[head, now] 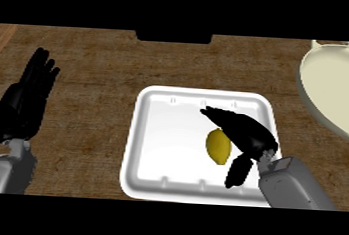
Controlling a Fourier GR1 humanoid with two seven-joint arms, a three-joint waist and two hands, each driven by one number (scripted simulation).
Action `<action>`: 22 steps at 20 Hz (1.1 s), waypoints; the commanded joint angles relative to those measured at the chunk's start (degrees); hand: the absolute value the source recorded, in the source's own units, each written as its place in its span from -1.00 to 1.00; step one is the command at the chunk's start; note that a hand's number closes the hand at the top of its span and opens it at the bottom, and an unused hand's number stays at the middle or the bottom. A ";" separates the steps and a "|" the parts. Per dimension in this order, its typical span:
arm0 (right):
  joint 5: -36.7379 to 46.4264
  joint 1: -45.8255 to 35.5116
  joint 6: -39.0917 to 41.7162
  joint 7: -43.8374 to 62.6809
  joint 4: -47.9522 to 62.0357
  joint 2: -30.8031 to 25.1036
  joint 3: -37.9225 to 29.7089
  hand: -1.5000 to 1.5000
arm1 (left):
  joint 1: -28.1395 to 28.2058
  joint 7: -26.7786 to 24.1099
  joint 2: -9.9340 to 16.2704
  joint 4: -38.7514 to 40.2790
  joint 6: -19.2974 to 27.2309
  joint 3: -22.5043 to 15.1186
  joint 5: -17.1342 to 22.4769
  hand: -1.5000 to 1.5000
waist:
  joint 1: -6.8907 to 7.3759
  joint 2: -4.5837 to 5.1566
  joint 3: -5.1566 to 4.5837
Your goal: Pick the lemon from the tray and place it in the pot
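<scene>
One lemon [219, 146] lay in the white tray [156, 138], long axis running near-to-far, touching the right hand's [245, 132] left side. That hand hovered open, uncurled. Left hand [26, 99] rested open, well apart.

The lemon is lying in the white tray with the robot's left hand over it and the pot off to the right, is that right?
Not quite: it is the right hand that is over the lemon, not the left. The head view shows the left hand resting open at the left edge, fingers up. The rest holds: the lemon lies in the white tray, and the pot sits off to the right.
</scene>
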 commanded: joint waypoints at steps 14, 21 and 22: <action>12.52 -3.78 -2.43 -17.19 13.32 2.29 -2.11 1.00 | 2.65 -3.21 -3.87 -0.47 -1.15 0.82 -3.06 0.00 | 0.11 0.03 0.00; 17.89 0.52 -5.92 -22.34 16.76 4.36 -0.33 1.00 | -0.71 0.44 -3.06 -0.23 -1.64 1.96 -3.81 0.00 | -0.01 0.04 0.01; 18.34 -1.21 -3.14 -19.62 13.40 5.62 -1.72 1.00 | 2.10 -1.71 -4.55 -0.54 -2.29 1.29 -3.97 0.00 | 0.00 0.00 0.00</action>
